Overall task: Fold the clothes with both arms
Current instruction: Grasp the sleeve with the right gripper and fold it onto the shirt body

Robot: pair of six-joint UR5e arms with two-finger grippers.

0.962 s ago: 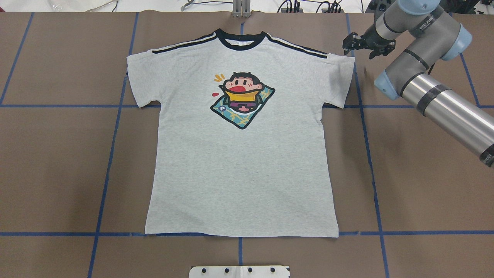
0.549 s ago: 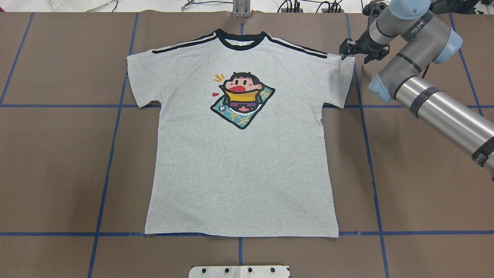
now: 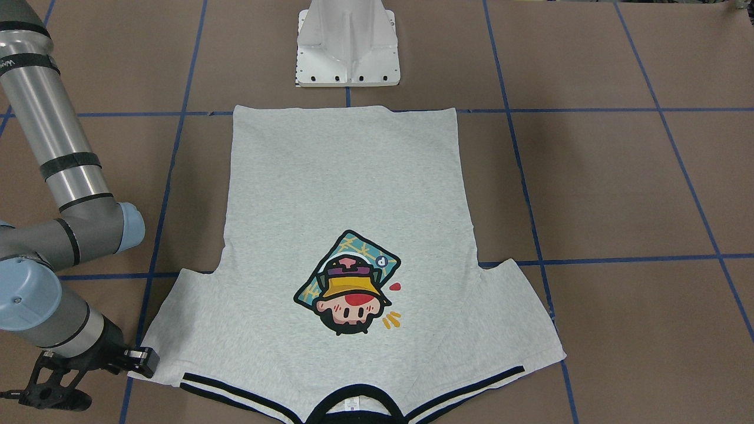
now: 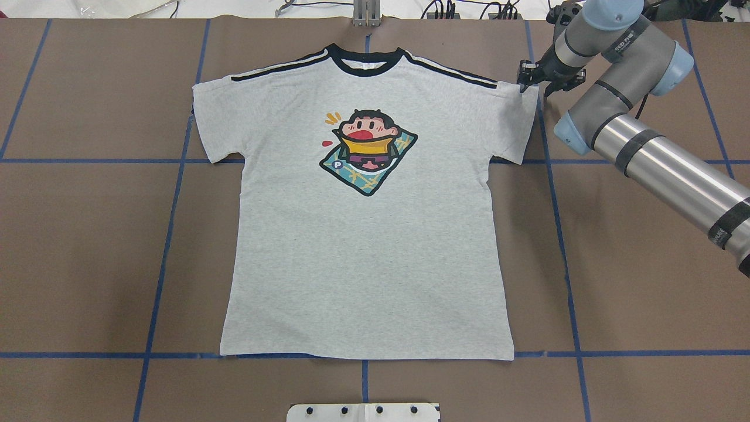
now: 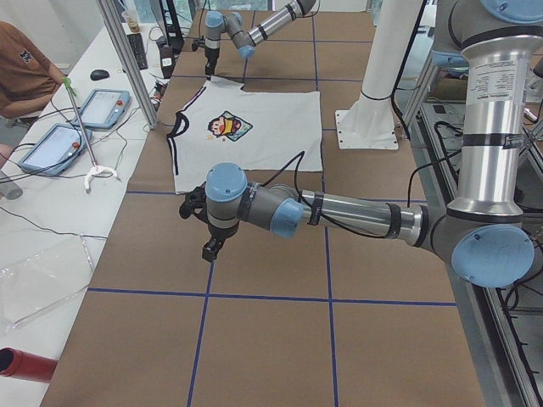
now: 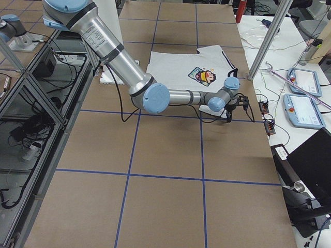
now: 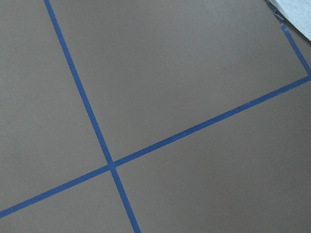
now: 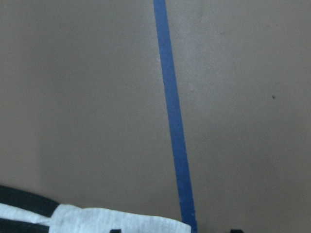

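T-shirt (image 4: pixel 363 264) lay flat, print up, mid-table (image 4: pixel 88 264), collar twd the far edge, hem twd the white pedestal (image 3: pixel 347 53). R gripper (image 4: pixel 533 85) was low at the far outer corner of the sleeve on the robot's R side. Its fingers were spread w/ nothing pinched, and one finger (image 3: pixel 141 360) touched the sleeve edge. L gripper (image 5: pixel 210 248) hung over bare table off the shirt's other side, apart from the cloth. We couldn't tell if it was spread or closed. Blue tape lines (image 4: pixel 170 234) crossed the table.

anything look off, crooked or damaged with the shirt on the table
Nothing stands out. The T-shirt lies flat and print-up, sleeves spread, with no tears visible; the right gripper sits at one sleeve corner.
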